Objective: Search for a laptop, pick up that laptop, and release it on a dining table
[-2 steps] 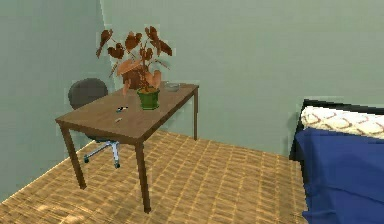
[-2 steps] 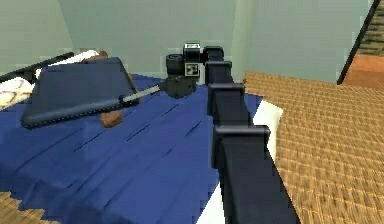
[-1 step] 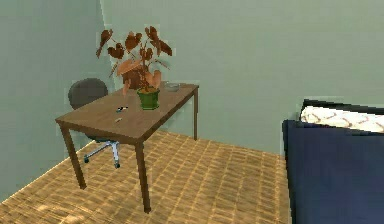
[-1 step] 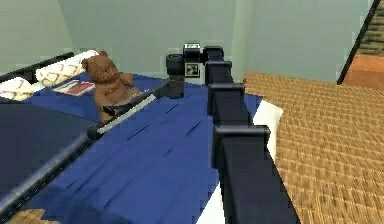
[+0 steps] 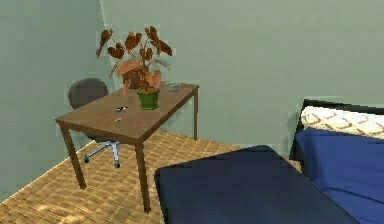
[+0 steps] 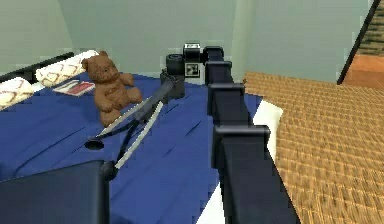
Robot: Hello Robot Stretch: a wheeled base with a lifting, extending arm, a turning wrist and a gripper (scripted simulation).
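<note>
A wooden table [image 5: 100,118] stands by the green wall at the forward view's left. On it are a potted plant [image 5: 147,72] with reddish leaves, a small dark item [image 5: 122,107] and a pale item [image 5: 172,87]. In the arm side view my arm [image 6: 235,130] reaches out over a blue bed [image 6: 60,150]. My gripper [image 6: 104,156] points its thin fingers down to the left over the blue cover, close to a brown teddy bear [image 6: 110,85]. It holds nothing.
A grey office chair [image 5: 88,95] sits behind the table. A blue bed [image 5: 250,185] with a patterned pillow [image 5: 345,120] takes up the forward view's right. On the bed beside the arm lie pillows [image 6: 60,68] and a red and white book [image 6: 72,88]. Woven floor [image 6: 320,130] spreads right.
</note>
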